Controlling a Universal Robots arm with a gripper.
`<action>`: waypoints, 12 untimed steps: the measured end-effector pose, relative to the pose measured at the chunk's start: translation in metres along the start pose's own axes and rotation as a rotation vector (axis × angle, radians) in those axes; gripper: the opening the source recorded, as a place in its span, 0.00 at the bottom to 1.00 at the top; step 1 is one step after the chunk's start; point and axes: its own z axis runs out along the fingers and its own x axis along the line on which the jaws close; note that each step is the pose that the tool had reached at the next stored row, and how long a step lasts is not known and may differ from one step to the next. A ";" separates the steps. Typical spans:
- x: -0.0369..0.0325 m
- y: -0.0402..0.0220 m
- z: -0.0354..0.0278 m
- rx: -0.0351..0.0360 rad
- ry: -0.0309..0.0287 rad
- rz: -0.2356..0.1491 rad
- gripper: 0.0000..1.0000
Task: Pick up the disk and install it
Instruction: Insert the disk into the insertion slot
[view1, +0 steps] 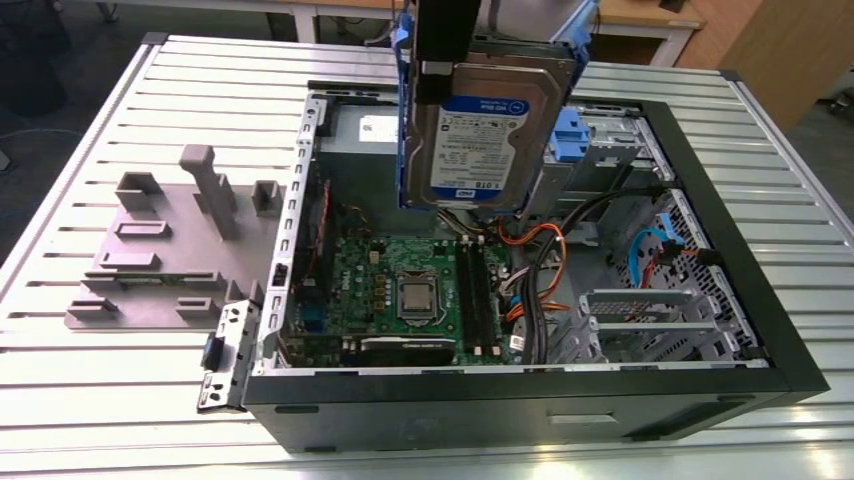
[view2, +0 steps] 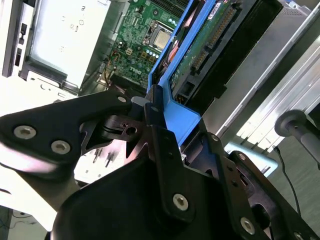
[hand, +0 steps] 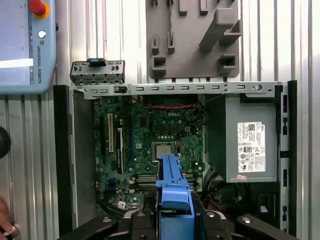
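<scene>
Slatted table (view1: 107, 400) bears one open computer case (view1: 534, 410); above, hand (view2: 152, 102) clamps one disk (view1: 470, 140).

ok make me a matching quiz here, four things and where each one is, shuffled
1 disk
2 power supply box
3 grey fixture plate
4 motherboard

a on the slatted table beside the computer case
b held by the gripper above the case
c flat on the case floor
d in a case corner, white sticker on it

Pairs: 1-b, 2-d, 3-a, 4-c
</scene>
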 end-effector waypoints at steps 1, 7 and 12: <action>0.0004 -0.0005 0.0001 0.0000 -0.0001 0.000 0.36; 0.0003 -0.0113 0.0006 0.0000 0.0000 0.000 0.36; 0.0000 -0.0225 0.0010 0.0000 0.0000 0.000 0.36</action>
